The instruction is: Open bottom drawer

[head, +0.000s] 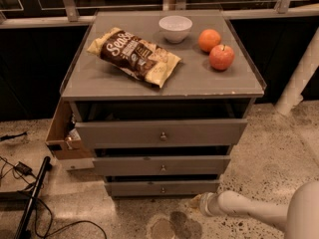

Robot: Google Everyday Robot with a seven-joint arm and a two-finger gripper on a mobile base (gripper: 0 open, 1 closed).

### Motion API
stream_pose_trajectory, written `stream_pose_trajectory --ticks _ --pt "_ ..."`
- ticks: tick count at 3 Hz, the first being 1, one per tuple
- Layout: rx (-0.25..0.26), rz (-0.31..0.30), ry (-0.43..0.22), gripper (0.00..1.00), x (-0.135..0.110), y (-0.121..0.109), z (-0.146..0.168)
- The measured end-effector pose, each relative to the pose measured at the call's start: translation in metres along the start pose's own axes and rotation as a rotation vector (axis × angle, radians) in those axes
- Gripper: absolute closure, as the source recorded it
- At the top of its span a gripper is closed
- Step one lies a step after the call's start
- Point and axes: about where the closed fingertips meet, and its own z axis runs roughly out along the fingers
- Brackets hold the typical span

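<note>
The bottom drawer (162, 187) is the lowest, narrowest grey front of the cabinet, with a small round metal knob (162, 189) at its centre. It stands slightly out from the cabinet body, with a dark gap above it. My gripper (196, 201) is low by the floor, just below the drawer's right end, at the tip of my white arm (249, 210) that comes in from the lower right. It is apart from the knob.
Two wider grey drawers (162, 133) sit above. On the cabinet top lie a chip bag (133, 55), a white bowl (175, 28), an orange (209, 40) and an apple (222, 57). A cardboard box (62, 136) sticks out at the left. Cables (25, 193) lie on the floor.
</note>
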Motion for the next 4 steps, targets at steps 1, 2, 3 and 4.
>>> stream_pose_trajectory --ticks 1,2,3,4 --pt "0.002 -0.017 0.013 0.3 0.005 -0.001 0.018" --pt "0.012 -0.027 0.015 0.07 0.008 -0.006 0.028" --pt "0.025 -0.026 -0.001 0.0 0.01 -0.013 0.034" --pt "0.038 -0.015 -0.039 0.0 0.01 -0.021 0.04"
